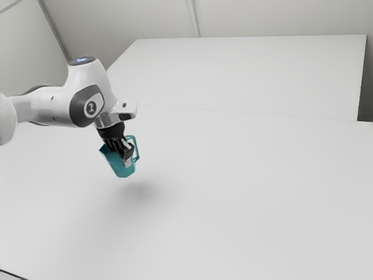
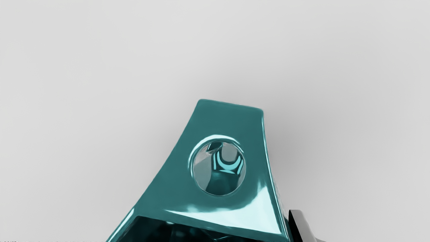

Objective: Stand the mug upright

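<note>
Exterior view: the fingers (image 1: 126,155) pinch the tilted teal mug (image 1: 118,168) above the counter (image 1: 245,192), its base toward seven o'clock from them.

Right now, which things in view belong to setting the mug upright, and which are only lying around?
For the job:
teal mug, tilted in the air
gripper, holding it
white table below

Just around:
grey wall
thin dark strip, exterior view's lower left

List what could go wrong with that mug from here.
The teal mug hangs tilted in the gripper, so it might topple if released at this angle. Its shadow lies apart from it on the table, so a slip would probably mean a drop. Lowered tilted, its base edge could strike first and twist it.
</note>
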Controlling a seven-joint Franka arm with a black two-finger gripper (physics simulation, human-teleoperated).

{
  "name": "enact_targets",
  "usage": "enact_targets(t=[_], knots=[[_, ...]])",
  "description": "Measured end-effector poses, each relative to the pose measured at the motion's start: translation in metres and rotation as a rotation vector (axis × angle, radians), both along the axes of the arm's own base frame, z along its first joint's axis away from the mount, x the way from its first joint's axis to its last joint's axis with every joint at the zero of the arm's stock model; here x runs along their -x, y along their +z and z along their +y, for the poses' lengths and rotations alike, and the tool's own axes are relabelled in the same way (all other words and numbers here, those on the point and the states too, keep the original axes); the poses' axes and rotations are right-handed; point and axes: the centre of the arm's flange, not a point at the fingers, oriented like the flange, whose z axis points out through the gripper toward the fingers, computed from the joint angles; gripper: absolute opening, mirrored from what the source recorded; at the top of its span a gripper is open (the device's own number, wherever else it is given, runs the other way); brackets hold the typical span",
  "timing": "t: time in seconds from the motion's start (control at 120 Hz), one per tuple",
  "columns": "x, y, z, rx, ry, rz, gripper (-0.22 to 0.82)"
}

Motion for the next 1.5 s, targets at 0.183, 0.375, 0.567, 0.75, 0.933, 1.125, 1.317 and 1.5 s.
enact_targets(t=[0.183, 0.375, 0.567, 0.75, 0.933, 1.125, 1.317, 1.5], knots=[[0.005, -0.018, -0.017, -0.028, 0.037, -0.022, -0.17], [0.008, -0.031, -0.029, -0.034, 0.082, -0.044, -0.17], [0.010, -0.047, -0.037, -0.032, 0.122, -0.058, -0.17], [0.010, -0.056, -0.039, -0.030, 0.165, -0.061, -0.18], [0.012, -0.062, -0.043, -0.031, 0.194, -0.056, -0.18], [0.011, -0.071, -0.050, -0.030, 0.211, -0.044, -0.18], [0.011, -0.081, -0.056, -0.028, 0.220, -0.031, -0.18], [0.010, -0.084, -0.059, -0.026, 0.230, -0.030, -0.11]])
